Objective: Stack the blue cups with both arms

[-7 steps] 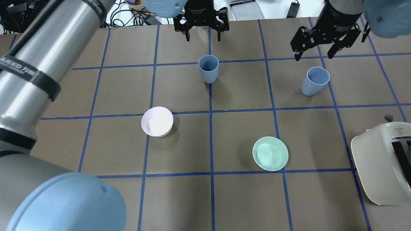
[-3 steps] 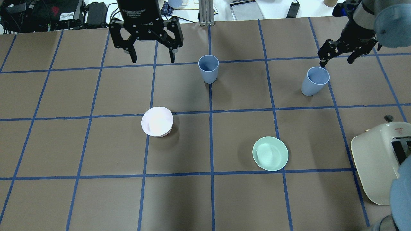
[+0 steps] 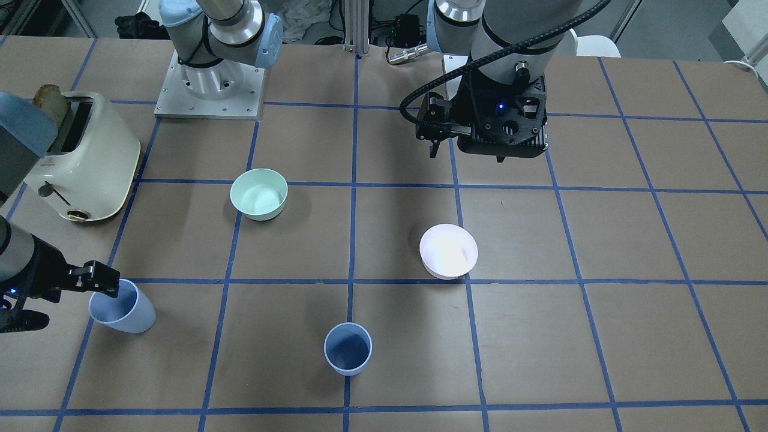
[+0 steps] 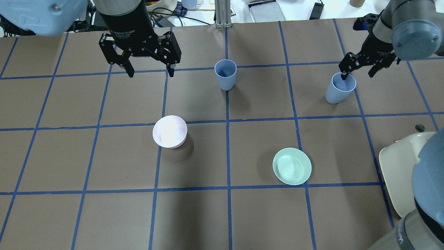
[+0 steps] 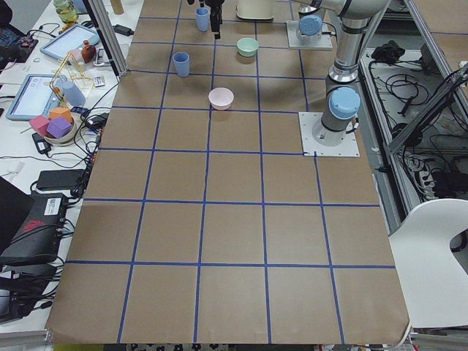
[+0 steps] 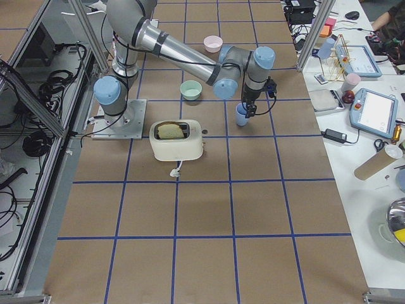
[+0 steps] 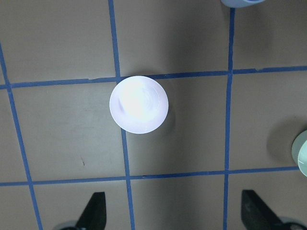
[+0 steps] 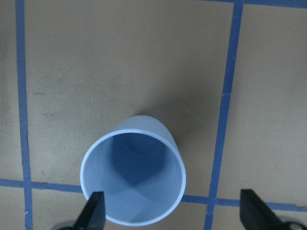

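Two blue cups stand upright on the brown table. The middle cup (image 4: pixel 225 78) (image 3: pixel 348 351) stands alone. The right cup (image 4: pixel 338 92) (image 3: pixel 123 313) (image 8: pixel 133 187) is under my right gripper (image 4: pixel 357 75) (image 8: pixel 173 211). That gripper is open, with one finger over the cup's rim and the other well clear of it, so the cup sits off-centre between the jaws. My left gripper (image 4: pixel 151 74) (image 7: pixel 173 213) is open and empty, held high to the left of the middle cup, and its camera looks down on the pink bowl.
A pale pink bowl (image 4: pixel 170 132) (image 7: pixel 139 104) sits left of centre and a mint-green bowl (image 4: pixel 292 166) (image 3: pixel 259 192) right of centre. A cream toaster (image 3: pixel 84 156) (image 6: pixel 179 140) with a slice of bread stands at the right edge. Clutter lies beyond the far edge.
My left gripper has swung from behind the middle cup to the left, still open. My right gripper has come down and in above the right cup's rim, still open.
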Motion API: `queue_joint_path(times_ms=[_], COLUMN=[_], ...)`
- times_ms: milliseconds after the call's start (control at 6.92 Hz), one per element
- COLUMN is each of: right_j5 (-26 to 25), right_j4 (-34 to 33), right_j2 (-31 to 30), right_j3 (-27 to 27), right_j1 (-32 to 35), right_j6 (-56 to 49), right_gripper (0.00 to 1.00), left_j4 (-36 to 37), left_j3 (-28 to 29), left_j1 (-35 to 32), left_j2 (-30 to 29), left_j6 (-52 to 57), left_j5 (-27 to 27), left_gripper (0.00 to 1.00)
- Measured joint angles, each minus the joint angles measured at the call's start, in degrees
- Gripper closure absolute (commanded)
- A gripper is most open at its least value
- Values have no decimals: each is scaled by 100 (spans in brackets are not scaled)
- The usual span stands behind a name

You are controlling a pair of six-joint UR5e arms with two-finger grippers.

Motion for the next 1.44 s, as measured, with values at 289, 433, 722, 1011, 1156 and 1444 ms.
queue_joint_path(times_ms=[289, 433, 722, 1011, 1156, 1444], right_j5=[5, 19, 74, 240, 263, 250], right_j4=[-91, -116, -126, -104, -10, 573], right_j2=[245, 301, 353, 328, 284, 119], right_j3=[30, 31, -11, -61, -141, -628], right_j1=[-121, -161, -178, -176, -157, 111], right_j6=[3, 5, 217, 581, 730, 1381], right_gripper=[75, 93, 100, 100, 100, 100], left_j4=[833, 1043, 1160, 1169, 1168, 1167], left_j3=[-583, -694, -747, -769, -773, -776], left_j1=[168, 235, 271, 279, 281, 288], left_j2=[296, 367, 414, 447, 459, 472], left_j6=[368, 484, 532, 531, 524, 530], left_j5=[-6, -11, -4, 6, 7, 13], left_gripper=[0, 0, 0, 0, 0, 0])
